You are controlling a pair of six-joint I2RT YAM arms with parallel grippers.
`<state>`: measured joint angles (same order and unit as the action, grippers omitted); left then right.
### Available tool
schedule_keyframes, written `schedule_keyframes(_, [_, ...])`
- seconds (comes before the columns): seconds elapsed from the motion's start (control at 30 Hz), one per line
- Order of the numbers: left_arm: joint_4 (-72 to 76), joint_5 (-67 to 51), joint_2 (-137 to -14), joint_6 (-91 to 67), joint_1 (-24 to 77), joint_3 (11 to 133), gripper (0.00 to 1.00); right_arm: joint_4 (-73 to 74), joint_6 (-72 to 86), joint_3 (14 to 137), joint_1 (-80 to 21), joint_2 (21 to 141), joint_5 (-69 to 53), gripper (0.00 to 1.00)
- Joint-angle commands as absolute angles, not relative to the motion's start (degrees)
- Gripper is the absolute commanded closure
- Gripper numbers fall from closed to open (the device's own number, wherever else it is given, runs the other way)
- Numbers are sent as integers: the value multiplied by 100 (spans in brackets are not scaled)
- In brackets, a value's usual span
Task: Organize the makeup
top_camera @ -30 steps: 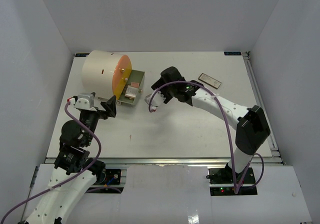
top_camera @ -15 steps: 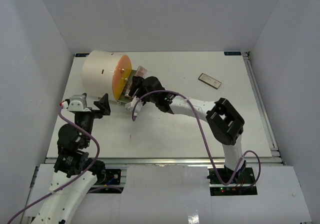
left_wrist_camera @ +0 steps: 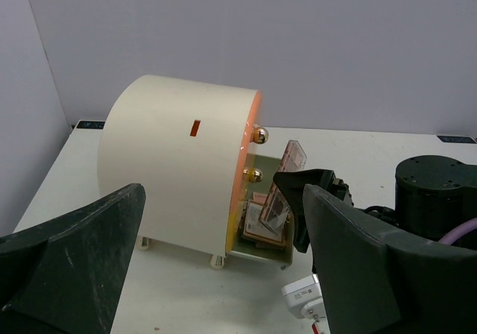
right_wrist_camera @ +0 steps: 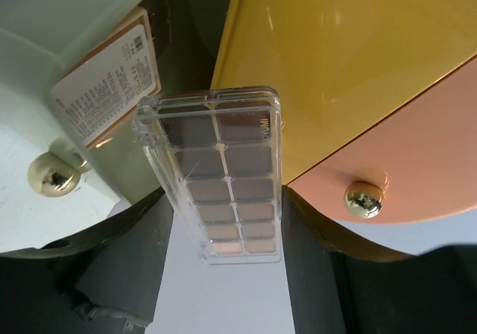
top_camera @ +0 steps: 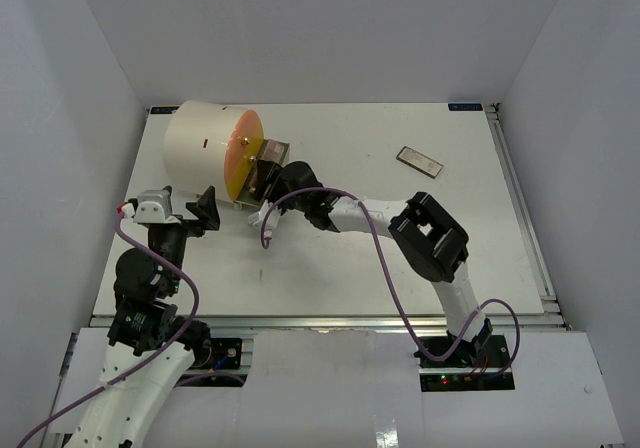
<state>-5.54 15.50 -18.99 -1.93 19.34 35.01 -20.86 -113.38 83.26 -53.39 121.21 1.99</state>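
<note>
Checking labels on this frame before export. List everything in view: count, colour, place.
organizer: 1, cream cylinder with an orange face, far left of the table
drawer: 1, greenish, pulled out of the organizer's front
knobs: 2, gold, on the organizer's front
held palette: 1, clear case with brown-pink shades, at the open drawer
stored palettes: at least one, pink-brown, inside the drawer; exact count unclear
loose palette: 1, brown, flat on the table, far right
table: 1, white
left gripper: 1, black, open and empty, near side of the organizer
right gripper: 1, black, closed on the held palette
</note>
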Motion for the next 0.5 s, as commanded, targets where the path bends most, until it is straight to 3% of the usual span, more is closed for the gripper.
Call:
schedule_keyframes(0.0, [-508,1472,-1857,-202,1896,3445,2,-2721,-11524,8589,-5335,12217,128,27])
schedule_keyframes(0.03, [-502,1482,-1862,-202,1891,3445,2,-2710,-11550,8526,-5335,12197,117,14])
schedule_keyframes(0.1, [-501,1485,-1855,-202,1890,3437,2,-2699,-11566,8386,-5335,12117,82,4])
schedule_keyframes(0.47, [-501,1529,-1925,-193,1890,3419,2,-2640,-11379,7865,-5257,11317,312,5])
